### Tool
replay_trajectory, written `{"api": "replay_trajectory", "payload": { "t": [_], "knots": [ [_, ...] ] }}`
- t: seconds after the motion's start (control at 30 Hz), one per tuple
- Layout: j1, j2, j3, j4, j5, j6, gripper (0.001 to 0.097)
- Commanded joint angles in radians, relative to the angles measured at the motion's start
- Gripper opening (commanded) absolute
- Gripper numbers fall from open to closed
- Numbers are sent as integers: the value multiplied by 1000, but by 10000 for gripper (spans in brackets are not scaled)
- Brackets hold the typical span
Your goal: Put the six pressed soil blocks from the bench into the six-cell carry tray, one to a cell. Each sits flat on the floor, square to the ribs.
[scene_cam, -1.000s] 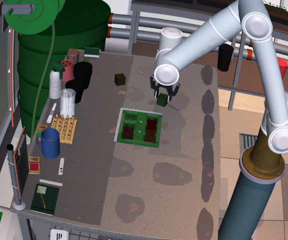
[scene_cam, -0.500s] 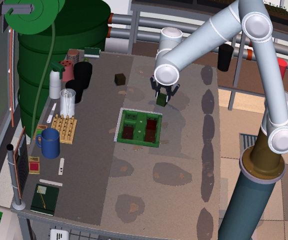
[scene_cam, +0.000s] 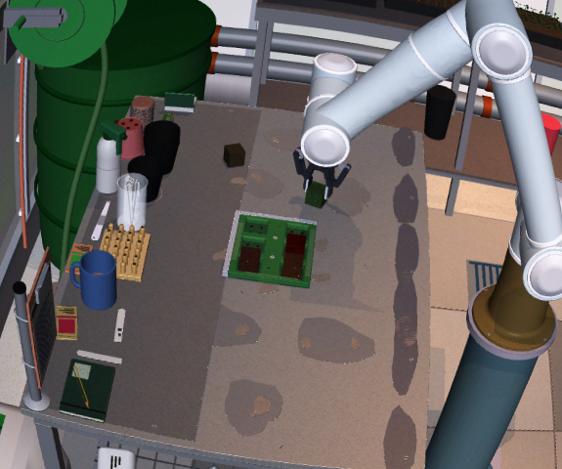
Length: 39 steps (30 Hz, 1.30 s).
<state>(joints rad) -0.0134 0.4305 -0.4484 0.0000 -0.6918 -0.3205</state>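
A dark green soil block [scene_cam: 316, 195] sits on the bench just behind the tray, and my gripper [scene_cam: 318, 191] is closed around it. The green six-cell carry tray [scene_cam: 271, 249] lies in the middle of the bench. Three of its cells hold dark red-brown blocks: one at the front left [scene_cam: 249, 259] and two on the right side [scene_cam: 295, 243] [scene_cam: 292, 264]. The other cells show their green floor. Another dark brown block [scene_cam: 234, 155] stands alone on the bench further back and to the left.
A big green barrel [scene_cam: 119, 91] with a hose stands at the back left corner. Pots [scene_cam: 154, 146], a spray bottle [scene_cam: 108, 159], a glass beaker [scene_cam: 132, 201], a peg board [scene_cam: 125, 251], a blue mug [scene_cam: 97, 279] and a notebook [scene_cam: 87, 389] line the bench's left side.
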Motion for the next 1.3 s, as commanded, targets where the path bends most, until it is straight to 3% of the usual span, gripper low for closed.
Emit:
{"api": "replay_trajectory", "payload": {
  "t": [0.0, 0.5, 0.87, 1.07, 1.27],
  "knots": [
    [0, -2, 1, 0, -2, 0, 80],
    [0, -28, 11, 0, -38, 0, 80],
    [0, -139, 75, 0, -213, 0, 80],
    [11, -137, 79, 0, -216, -1, 80],
    [103, -114, 113, 0, -226, -11, 80]
  ]
}}
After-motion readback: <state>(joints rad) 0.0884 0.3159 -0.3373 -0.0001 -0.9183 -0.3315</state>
